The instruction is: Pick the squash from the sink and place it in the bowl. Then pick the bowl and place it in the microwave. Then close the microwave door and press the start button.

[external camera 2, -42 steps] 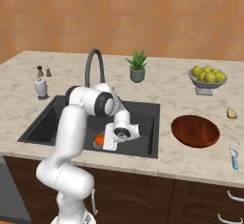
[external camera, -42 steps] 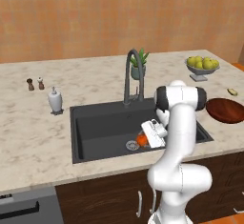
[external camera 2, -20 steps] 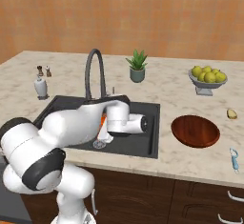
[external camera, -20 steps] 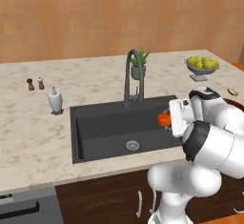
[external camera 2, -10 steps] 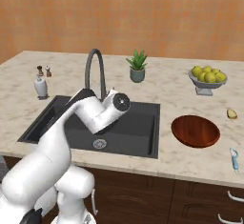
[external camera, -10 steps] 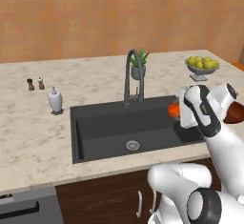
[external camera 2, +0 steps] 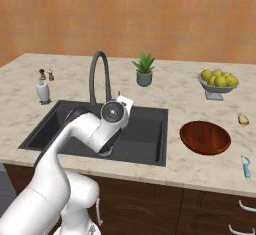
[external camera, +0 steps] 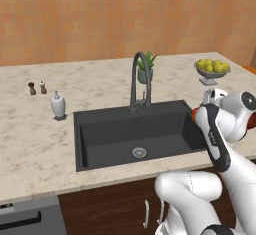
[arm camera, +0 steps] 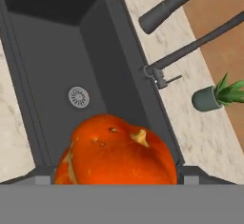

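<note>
We grip squash (arm camera: 116,151) in gripper (arm camera: 116,178), lifted above sink (arm camera: 43,66) near its right rim — bowl (external camera 2: 205,137) sits empty on counter. Left: drop into bowl, microwave loading, door, start button.

Both base views look forward and down from behind the arm, sharing the sink (external camera: 135,134) and faucet (external camera 2: 98,76); the hand view hangs close above the basin.
</note>
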### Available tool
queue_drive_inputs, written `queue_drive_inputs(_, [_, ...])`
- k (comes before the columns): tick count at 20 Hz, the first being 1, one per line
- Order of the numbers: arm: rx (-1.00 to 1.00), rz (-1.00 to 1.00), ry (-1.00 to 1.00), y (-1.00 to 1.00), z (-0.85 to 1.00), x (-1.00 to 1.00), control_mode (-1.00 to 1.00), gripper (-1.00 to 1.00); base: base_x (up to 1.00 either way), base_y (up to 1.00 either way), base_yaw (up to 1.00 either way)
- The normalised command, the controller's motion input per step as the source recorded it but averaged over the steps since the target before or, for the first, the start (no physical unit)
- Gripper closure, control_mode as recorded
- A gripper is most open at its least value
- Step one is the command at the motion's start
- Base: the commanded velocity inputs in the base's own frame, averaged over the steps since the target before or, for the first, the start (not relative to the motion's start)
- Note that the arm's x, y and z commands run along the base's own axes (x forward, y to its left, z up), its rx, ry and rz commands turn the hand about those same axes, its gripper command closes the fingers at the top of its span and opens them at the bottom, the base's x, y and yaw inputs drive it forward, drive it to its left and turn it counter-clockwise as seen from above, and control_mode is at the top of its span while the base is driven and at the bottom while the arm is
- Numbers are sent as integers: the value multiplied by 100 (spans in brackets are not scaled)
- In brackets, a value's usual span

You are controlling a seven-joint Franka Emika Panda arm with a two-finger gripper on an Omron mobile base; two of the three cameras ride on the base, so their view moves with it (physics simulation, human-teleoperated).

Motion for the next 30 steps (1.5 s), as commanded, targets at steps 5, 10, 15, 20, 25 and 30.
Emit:
queue_drive_inputs(5, [0, -49, 9, -66, 25, 0, -100, 100, 0, 0, 0])
queue_drive_inputs(10, [1, -65, -8, -44, 1, 0, -100, 100, 0, 0, 0])
queue_drive_inputs(15, [2, -64, -22, -31, 0, 0, -100, 100, 0, 0, 0])
queue_drive_inputs(20, [16, -48, -20, -53, 14, 0, -100, 100, 0, 0, 0])
queue_drive_inputs(25, [22, -17, -5, -49, 34, 0, -100, 100, 0, 0, 0])
queue_drive_inputs(30, [19, 0, 0, -68, 18, 5, -100, 100, 0, 0, 0])
